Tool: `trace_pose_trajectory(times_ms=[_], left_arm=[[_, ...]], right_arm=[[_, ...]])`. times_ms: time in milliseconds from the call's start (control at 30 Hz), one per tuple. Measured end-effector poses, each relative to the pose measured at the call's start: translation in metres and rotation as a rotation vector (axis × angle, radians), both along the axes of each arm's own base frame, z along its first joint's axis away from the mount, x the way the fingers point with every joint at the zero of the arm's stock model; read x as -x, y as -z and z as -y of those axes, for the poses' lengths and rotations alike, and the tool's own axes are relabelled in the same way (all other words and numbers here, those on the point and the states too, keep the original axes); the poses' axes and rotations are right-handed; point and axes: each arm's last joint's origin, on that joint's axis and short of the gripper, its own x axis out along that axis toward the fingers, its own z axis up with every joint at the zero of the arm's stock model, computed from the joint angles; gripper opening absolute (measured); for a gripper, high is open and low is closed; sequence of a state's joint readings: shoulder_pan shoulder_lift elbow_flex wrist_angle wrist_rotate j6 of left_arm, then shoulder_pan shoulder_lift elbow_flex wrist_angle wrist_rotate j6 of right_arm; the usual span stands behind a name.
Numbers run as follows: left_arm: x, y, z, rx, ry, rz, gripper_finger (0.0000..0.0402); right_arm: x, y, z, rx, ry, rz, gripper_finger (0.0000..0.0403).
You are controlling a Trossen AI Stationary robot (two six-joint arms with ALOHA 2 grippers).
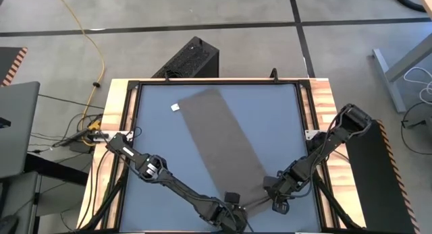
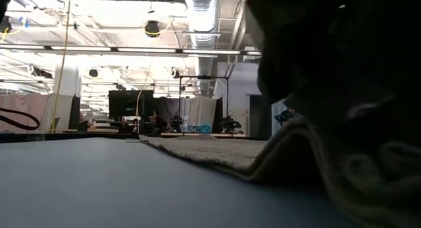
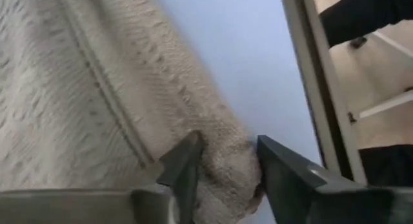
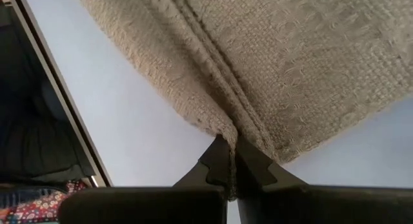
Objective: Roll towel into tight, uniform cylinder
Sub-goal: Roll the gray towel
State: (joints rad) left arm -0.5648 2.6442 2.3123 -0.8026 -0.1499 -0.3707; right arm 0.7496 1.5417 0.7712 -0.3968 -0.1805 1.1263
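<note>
The taupe towel (image 1: pixel 219 143) lies flat and slantwise on the blue-grey tabletop (image 1: pixel 155 153), running from the far left to the near right. Its white tag (image 1: pixel 175 107) is at the far corner. Both grippers are at its near end, by the table's near edge. My left gripper (image 1: pixel 233 197) is closing on the near-left corner (image 3: pixel 226 162). My right gripper (image 1: pixel 279 204) is shut on the near-right corner (image 4: pixel 230 137). In the low view the near end (image 2: pixel 296 149) rises off the table toward a dark gripper (image 2: pixel 329 50). My left gripper is closing on a thick bunch of the towel's near-left corner (image 3: pixel 222 172) between its two fingers (image 3: pixel 184 166), which stand apart with cloth filling the gap. The rest of the towel lies on the table beyond. My right gripper pinches the towel's hemmed edge at the near-right corner (image 4: pixel 227 130) between its two closed fingertips (image 4: pixel 216 156). The cloth is gathered into a ridge at the fingers and fans out onto the table beyond them.
The table's wooden and black frame (image 1: pixel 121 126) runs round the top; its rail (image 3: pixel 310 69) is close beside my left gripper. A black box (image 1: pixel 189 59) stands on the floor beyond the far edge. Bare tabletop lies to the left of the towel.
</note>
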Motion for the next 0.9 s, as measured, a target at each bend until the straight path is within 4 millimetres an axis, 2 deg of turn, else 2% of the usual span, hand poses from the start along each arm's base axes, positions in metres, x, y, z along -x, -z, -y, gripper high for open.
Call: trace_pose_trajectory(times_ms=[200, 233, 667, 900], left_arm=[[-0.003, 0.0, -0.009, 0.021, -0.039, -0.036, 0.0021], [-0.004, -0.001, -0.009, 0.033, -0.037, -0.04, 0.0013], [-0.008, -0.03, 0.006, 0.21, 0.008, 0.049, 0.0002], [-0.008, -0.034, 0.01, 0.246, -0.056, 0.077, 0.0001]], right_arm=[[0.001, 0.0, 0.0, 0.003, 0.016, -0.009, 0.003], [0.001, 0.0, 0.0, 0.003, 0.016, -0.01, 0.003], [0.001, 0.0, 0.0, -0.008, -0.015, -0.011, 0.003], [-0.003, 0.0, 0.005, -0.01, 0.007, -0.022, 0.0029]])
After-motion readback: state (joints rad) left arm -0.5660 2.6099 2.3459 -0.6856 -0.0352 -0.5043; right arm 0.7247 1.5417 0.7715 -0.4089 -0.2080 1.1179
